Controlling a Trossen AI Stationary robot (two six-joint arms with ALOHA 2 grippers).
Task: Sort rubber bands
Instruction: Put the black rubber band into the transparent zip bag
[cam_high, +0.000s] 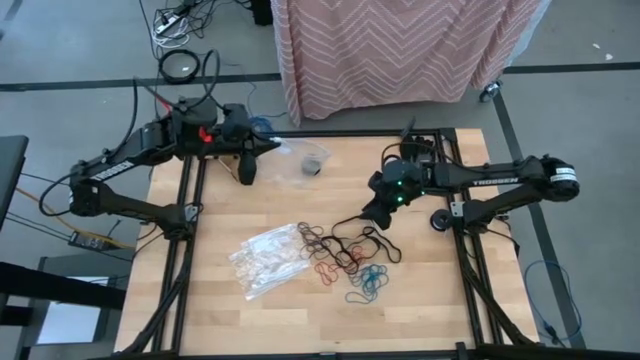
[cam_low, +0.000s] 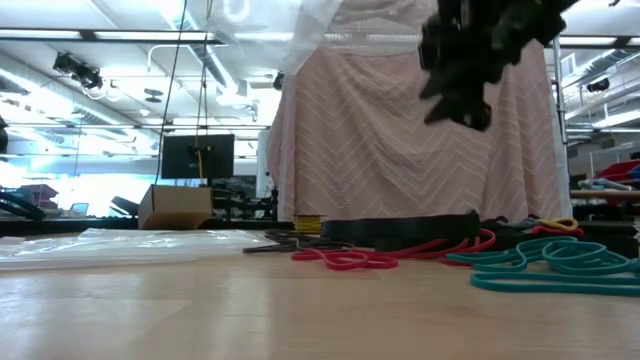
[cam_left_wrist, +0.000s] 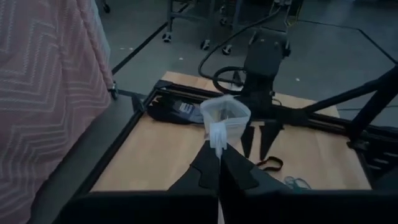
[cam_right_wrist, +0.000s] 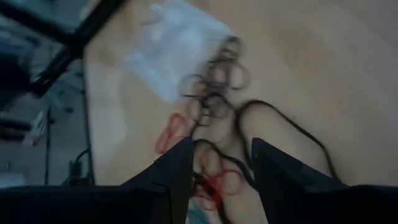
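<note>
The rubber bands lie in a loose pile on the wooden table: black loops (cam_high: 345, 240), red ones (cam_high: 325, 270) and teal ones (cam_high: 368, 285). The low view shows the red (cam_low: 345, 258) and teal (cam_low: 560, 262) loops flat on the wood. My right gripper (cam_high: 365, 215) hangs open above the black loops (cam_right_wrist: 214, 102), touching nothing, with its fingers (cam_right_wrist: 180, 171) either side of the tangle. My left gripper (cam_high: 272, 148) is just left of centre, shut on a small clear plastic bag (cam_left_wrist: 225, 115). My left gripper pinches the clear bag by a narrow gathered part (cam_left_wrist: 217, 140) between its two shut fingers. The fingers reach out nearly level from the table's left. The bag stands out beyond the fingertips with its mouth (cam_left_wrist: 225, 107) held open, lifted clear of the table.
A heap of clear crinkly bags (cam_high: 265, 260) lies left of the bands. A pink patterned cloth (cam_high: 400, 50) hangs beyond the far edge. Black frame rails (cam_high: 190, 230) run along the table's left and right sides. Bare wood lies along the near edge.
</note>
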